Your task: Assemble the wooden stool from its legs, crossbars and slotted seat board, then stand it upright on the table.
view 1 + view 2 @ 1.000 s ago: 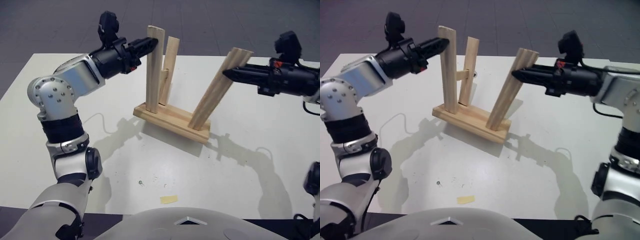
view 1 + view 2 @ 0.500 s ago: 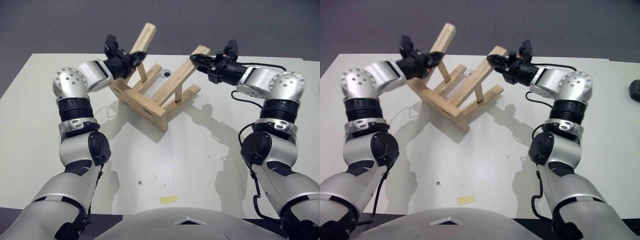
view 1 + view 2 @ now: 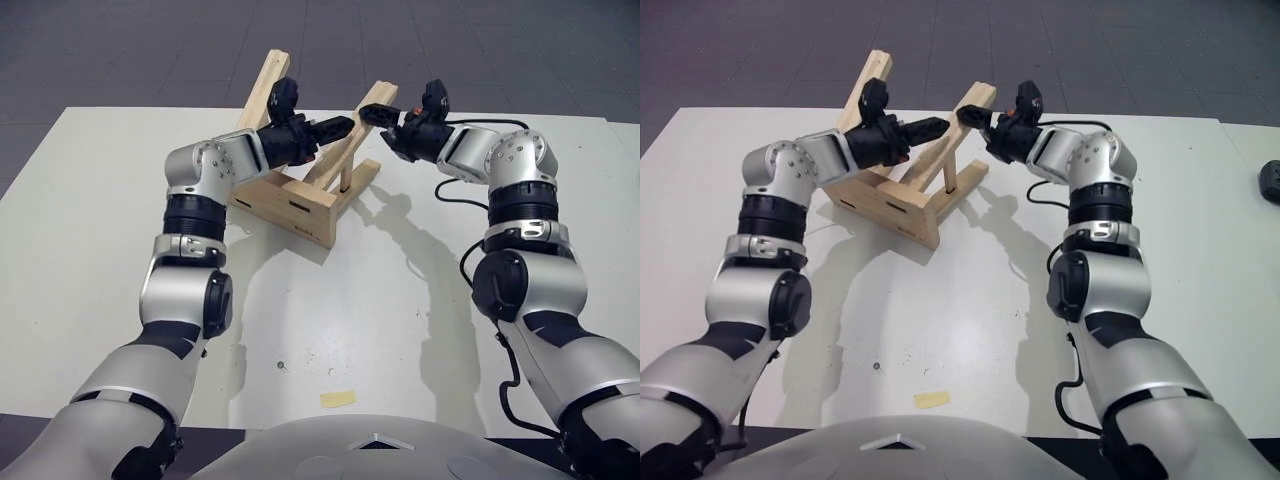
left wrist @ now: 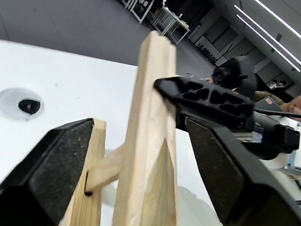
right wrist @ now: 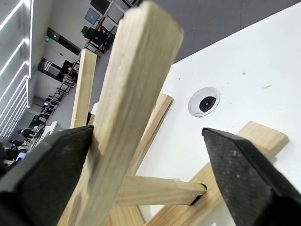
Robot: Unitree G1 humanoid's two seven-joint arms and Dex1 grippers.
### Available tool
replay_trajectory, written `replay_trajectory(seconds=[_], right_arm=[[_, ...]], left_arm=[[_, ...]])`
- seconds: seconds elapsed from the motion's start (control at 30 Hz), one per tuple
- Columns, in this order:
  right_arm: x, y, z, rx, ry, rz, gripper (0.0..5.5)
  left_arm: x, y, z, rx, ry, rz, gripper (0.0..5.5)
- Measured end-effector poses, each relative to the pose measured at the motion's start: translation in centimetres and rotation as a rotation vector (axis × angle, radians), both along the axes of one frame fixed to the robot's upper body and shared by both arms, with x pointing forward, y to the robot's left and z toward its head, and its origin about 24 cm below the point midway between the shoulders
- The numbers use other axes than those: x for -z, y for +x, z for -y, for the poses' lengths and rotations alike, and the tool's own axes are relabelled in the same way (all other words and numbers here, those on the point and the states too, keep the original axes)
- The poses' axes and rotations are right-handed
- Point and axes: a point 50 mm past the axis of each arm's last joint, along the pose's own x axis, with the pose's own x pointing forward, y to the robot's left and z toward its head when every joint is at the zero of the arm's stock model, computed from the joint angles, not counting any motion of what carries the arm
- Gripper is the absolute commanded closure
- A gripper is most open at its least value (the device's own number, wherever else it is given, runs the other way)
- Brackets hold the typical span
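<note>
– How do the claws stand?
– The left gripper (image 3: 343,125) is spread wide. Its fingers (image 4: 51,169) sit on either side of one raised leg (image 5: 134,89) without pinching it. The right gripper (image 3: 372,112) is wide too. It straddles the same leg nearer its free end, with one finger lying against the wood.
– And the stool?
– The wooden stool (image 3: 300,195) is put together but tipped over, not upright. Its seat board (image 3: 285,207) stands on an edge on the table (image 3: 400,320), slotted face toward the robot. The legs slant up and away toward the far edge. A crossbar (image 5: 155,190) joins two legs near the grippers.
– Anything nearby?
– A round cable port (image 5: 203,101) in the tabletop, just behind the stool.
</note>
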Motion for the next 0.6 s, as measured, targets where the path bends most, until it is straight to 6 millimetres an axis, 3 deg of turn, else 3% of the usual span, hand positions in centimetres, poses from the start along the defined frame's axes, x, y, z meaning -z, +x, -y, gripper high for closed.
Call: replay_trajectory(seconds=[0.13, 0.27, 0.37, 0.5, 0.6], right_arm=[[1.9, -1.5, -0.4, -0.068, 0.062, 0.012, 0.10], [2.2, -3.1, 1.4, -0.095, 0.079, 0.035, 0.10], [1.6, -4.7, 3.6, -0.122, 0.004, 0.127, 0.10], [0.6, -8.3, 6.3, -0.211, -0.183, 0.349, 0.10], [-2.0, -10.8, 6.9, -0.348, -0.306, 0.589, 0.10]], left_arm=[[-0.7, -1.4, 1.4, -0.051, 0.007, 0.216, 0.46], [-0.6, -2.5, 1.0, -0.162, 0.048, 0.387, 0.12], [-1.3, -3.7, 0.6, -0.219, 0.050, 0.504, 0.12], [-3.7, -5.7, -0.7, -0.346, 0.024, 0.662, 0.12], [-6.9, -8.6, -3.8, -0.614, -0.004, 0.838, 0.12]])
